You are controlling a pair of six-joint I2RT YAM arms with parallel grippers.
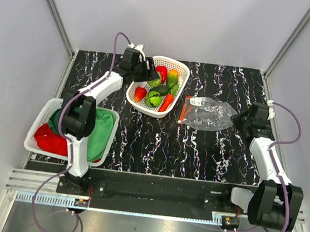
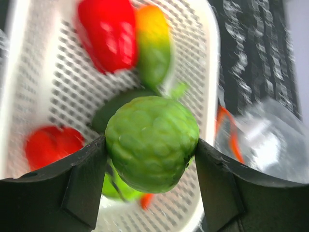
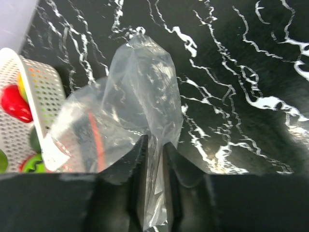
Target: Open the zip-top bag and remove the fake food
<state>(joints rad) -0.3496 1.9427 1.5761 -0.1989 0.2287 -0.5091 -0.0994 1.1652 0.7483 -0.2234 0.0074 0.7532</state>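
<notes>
The black marbled worktop (image 1: pixel 157 144) carries everything, so take the oval white mesh basket (image 1: pixel 181 68) at its middle as the marker. Well off to that basket's left sits a second white basket (image 1: pixel 38 120) piled with red and green cloths, which is no part of this job.

Just right of the oval basket is the zip-top bag (image 1: pixel 210 114), crumpled and held up off the worktop at its right-hand end, its red-orange zip strip (image 1: pixel 184 109) on the basket side. It looks empty from above, though the creases could hide something small.

On the bag's far side from the basket, the right hand (image 3: pixel 155 154) is clenched on a fold of the clear plastic, holding it up above the worktop. Over the basket, the left hand (image 1: pixel 150 75) is clamped on a bumpy green fruit (image 2: pixel 152 142), held between both fingers above the mesh.

Down inside the basket is the rest of the fake food: a red pepper (image 1: pixel 161 72), an orange-yellow pepper (image 1: pixel 172 76), a small red piece (image 1: pixel 140 93), green pieces (image 1: pixel 156 98) and a carrot-like stick (image 1: pixel 167 102).

So this reads as the unloading step, close to the end. The next move calls for letting go cleanly over the basket — low enough that the fruit doesn't bounce out.
</notes>
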